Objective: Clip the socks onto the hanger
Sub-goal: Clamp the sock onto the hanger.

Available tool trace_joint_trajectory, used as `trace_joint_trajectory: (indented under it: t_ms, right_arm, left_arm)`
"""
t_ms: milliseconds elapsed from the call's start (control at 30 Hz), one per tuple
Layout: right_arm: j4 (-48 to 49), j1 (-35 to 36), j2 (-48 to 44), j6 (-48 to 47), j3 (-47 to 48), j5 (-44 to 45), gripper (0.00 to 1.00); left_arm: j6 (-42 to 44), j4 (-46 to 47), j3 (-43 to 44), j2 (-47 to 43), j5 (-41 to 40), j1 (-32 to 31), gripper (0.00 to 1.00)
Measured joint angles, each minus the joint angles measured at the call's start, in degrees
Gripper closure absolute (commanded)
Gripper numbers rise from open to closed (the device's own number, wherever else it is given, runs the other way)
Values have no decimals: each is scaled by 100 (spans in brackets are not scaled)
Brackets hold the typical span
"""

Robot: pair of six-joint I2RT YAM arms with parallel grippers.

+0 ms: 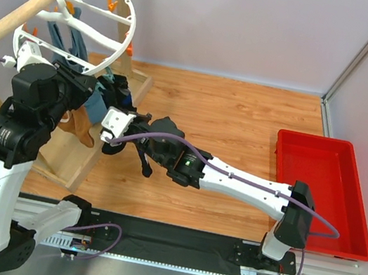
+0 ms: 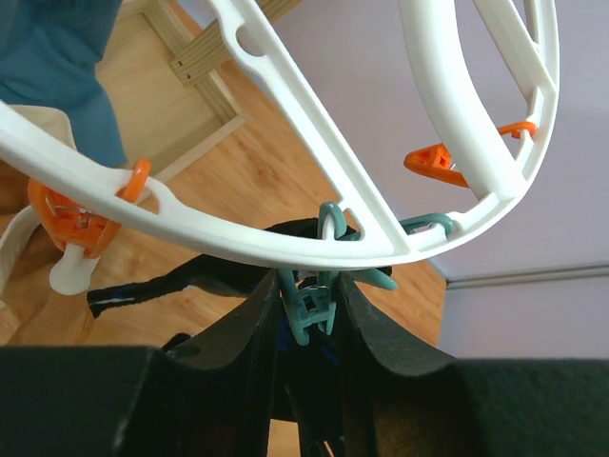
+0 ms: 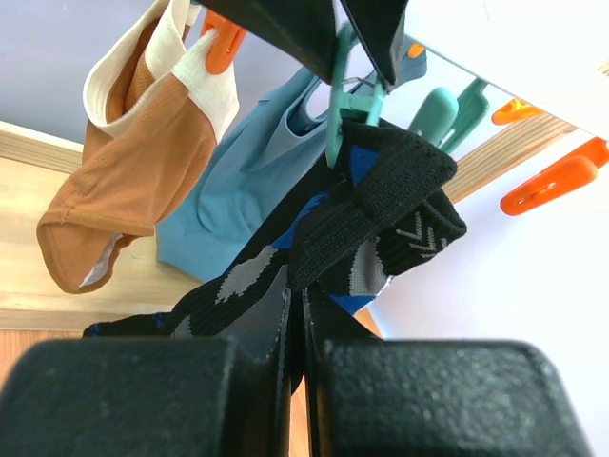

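You're mid-clip: left gripper [image 2: 309, 286] pinching the teal clip [image 2: 306, 319] under the hanger [image 2: 190, 224] at lower centre, right gripper [image 3: 295, 305] clamped on the socks [image 3: 381, 200], cuff touching that clip upper centre, so I'd feed the cuff in, then release left.

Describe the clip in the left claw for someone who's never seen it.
Find the white ring hanger on the wooden pole. Under its rim hangs a teal clip in the left claw; clips farther along are orange, and it alone touches the black sock.
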Motion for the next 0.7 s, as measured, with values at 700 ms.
trace_joint_trajectory:
  t_ms: [700]
  right_arm:
    - [4, 0, 238, 157, 199, -96, 89]
  left_arm:
    - [107, -297, -203, -654, -57, -17, 19]
